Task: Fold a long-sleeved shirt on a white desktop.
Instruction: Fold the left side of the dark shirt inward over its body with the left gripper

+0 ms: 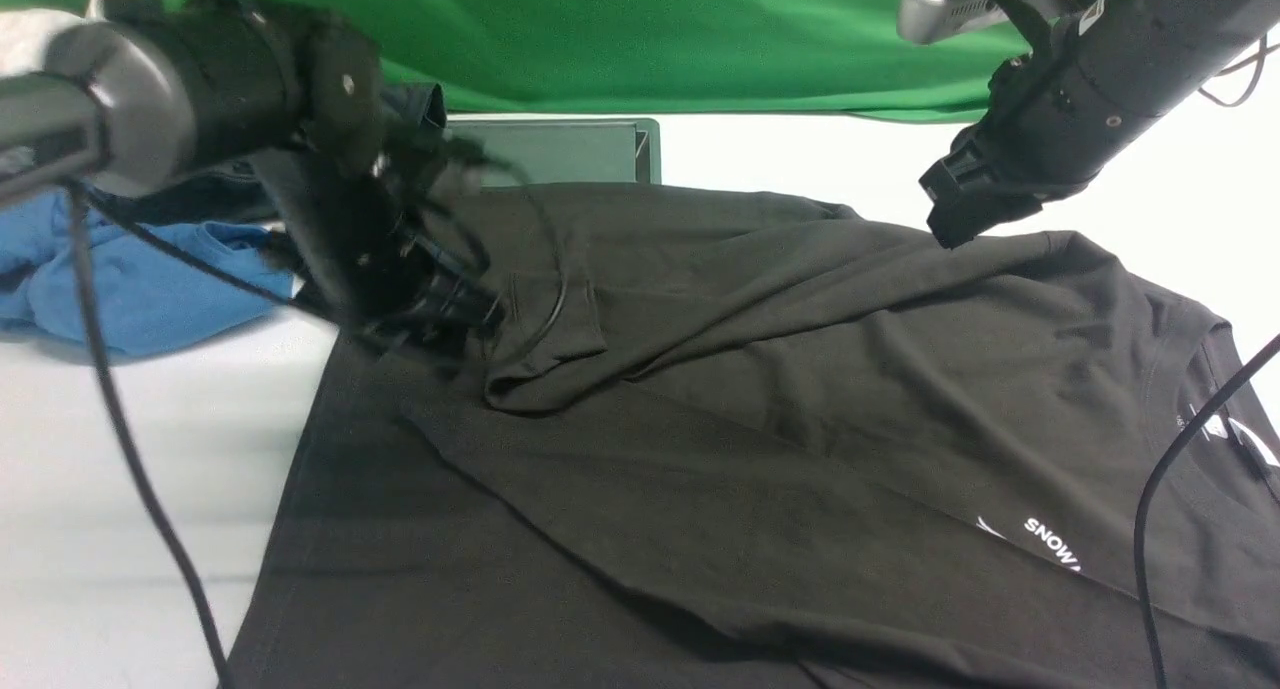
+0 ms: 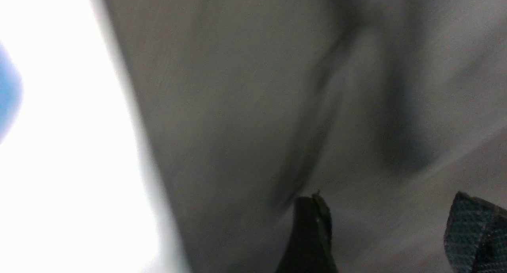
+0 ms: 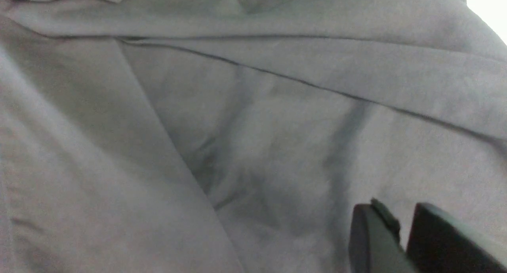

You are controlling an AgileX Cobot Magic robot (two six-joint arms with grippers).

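Observation:
The long-sleeved shirt (image 1: 760, 399), black with a partly visible white "SNOW" print (image 1: 1050, 544), lies spread over the white desktop (image 1: 150, 449). One sleeve is folded across its body, and the cuff (image 1: 545, 339) ends near my left gripper (image 1: 440, 304). That gripper is blurred in the front view. In the left wrist view the left gripper (image 2: 386, 201) is open just above the cloth (image 2: 253, 106), with nothing between its fingers. My right gripper (image 1: 945, 224) hovers over the shirt's far shoulder edge. It is partly open and empty (image 3: 398, 211) over wrinkled fabric (image 3: 253, 138).
A blue garment (image 1: 130, 279) lies bunched at the far left, with a darker garment (image 1: 420, 104) behind my left arm. The grey cable hatch (image 1: 555, 149) sits at the back beneath the green backdrop (image 1: 650, 39). Black cables (image 1: 1180, 469) hang over the table on both sides.

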